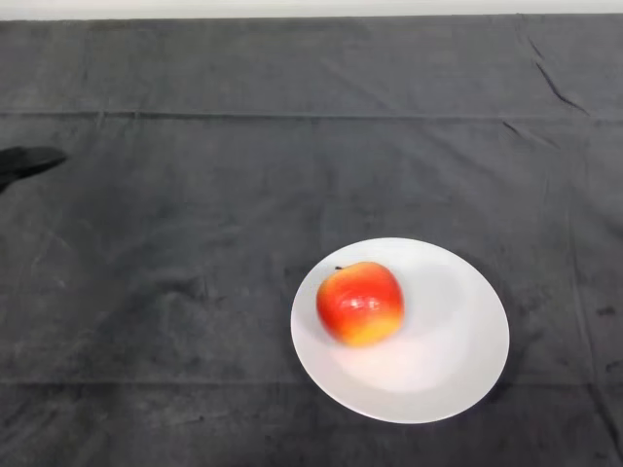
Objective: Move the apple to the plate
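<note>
- Red-and-yellow, glossy and round, the apple (360, 303) sits on the round white plate (458, 350), left of the plate's middle, with its short dark stem tipped toward the upper left.
- The plate lies flat on the bench (195, 195) under its dark grey cloth, in the lower right-of-centre part of the head view; a soft shadow falls on the white surface to the right of the fruit.
- At the far left edge, about a third of the way down, a black tapering shape pokes in — the tip of the robot hand (24, 161), by my reading. So little of it shows that I cannot tell whether it is open or closed, and nothing is held in the part that is visible.
- The relation that matters: the apple lies well apart from that black tip, off to its right and nearer the robot. Being round, the fruit has no long axis to line up with.
- Judged from how things lie — apple resting on plate, nothing touching it — the task looks done, with no further reach called for.
</note>
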